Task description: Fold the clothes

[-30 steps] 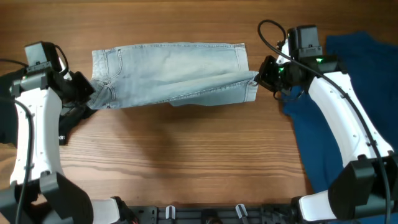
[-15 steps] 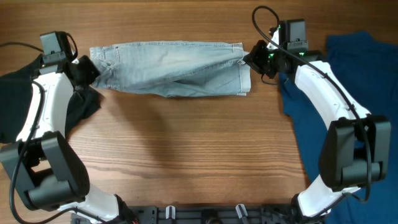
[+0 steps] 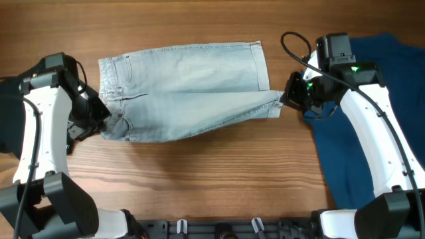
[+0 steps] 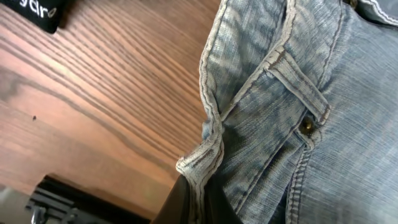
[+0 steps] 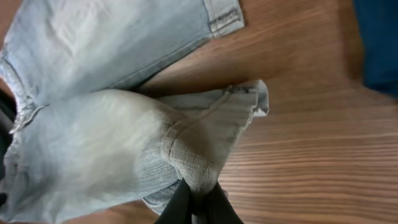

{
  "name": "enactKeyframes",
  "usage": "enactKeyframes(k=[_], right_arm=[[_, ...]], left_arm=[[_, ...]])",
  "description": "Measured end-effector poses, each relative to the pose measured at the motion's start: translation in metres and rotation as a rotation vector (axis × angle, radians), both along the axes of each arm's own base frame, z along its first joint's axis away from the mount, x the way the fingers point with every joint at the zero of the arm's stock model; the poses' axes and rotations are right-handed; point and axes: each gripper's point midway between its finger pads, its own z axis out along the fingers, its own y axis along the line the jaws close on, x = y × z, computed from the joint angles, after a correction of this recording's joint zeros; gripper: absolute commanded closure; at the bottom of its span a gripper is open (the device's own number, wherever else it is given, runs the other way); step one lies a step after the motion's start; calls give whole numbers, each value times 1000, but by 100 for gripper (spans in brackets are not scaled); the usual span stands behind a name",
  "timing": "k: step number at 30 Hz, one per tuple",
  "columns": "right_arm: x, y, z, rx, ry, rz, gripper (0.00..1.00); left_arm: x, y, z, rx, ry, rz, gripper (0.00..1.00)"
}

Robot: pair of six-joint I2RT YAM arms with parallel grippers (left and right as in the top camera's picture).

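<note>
Jeans [image 3: 182,83] lie on the table [image 3: 199,186], long axis running left to right between my two arms, waistband toward the left, hems toward the right. Left gripper [image 3: 99,121] is pinched closed on the near waistband corner; right gripper [image 3: 285,101] is pinched closed on the near hem corner, with cloth bunched in the jaws in both wrist views. Far long edge rests flat; near edge looks raised and slack between the grips. Each arm sits at its own end, so I judge the next move carries the near edge away from me, over the far edge. Dark-blue garment [image 3: 372,133] lies just beside the right arm.
</note>
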Motion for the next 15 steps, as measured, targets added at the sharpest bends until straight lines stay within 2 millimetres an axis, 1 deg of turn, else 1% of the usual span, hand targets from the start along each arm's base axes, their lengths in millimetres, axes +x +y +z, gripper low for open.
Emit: enactKeyframes(k=[1,2,3,5,6,7,8,9,10,11,12,13,14,15], right_arm=[[4,-1,1,-7,-21,1,94],[13,-1,3,-11,-59,3,91],[22,0,5,-7,-98,2,91],[35,1,4,-2,-126,-13,91],[40,1,-1,0,-124,-20,91],[47,2,-11,2,-116,-25,91],[54,3,-25,1,-92,-31,91],[61,4,-35,4,-85,-33,91],[66,5,-41,7,-86,-35,91],[66,5,-48,7,-67,-34,92],[64,5,-51,4,-52,-31,94],[56,3,-54,-4,-23,-20,95],[46,-2,-56,-20,15,-10,95],[34,-9,-57,-45,60,-11,95]], left_arm=[[1,0,0,1,-3,4,90],[7,2,0,7,-28,6,88],[16,4,0,16,-65,10,88],[30,7,0,28,-122,13,87],[37,9,1,35,-150,13,86],[45,11,2,43,-184,14,86],[51,13,2,50,-207,14,88],[53,13,0,49,-206,14,90],[52,13,-6,45,-182,14,95],[46,12,-14,35,-134,15,96],[37,10,-17,24,-89,13,96],[15,3,-18,-2,3,18,96],[5,0,-17,-15,44,18,96],[-15,-6,-14,-44,125,19,96]])
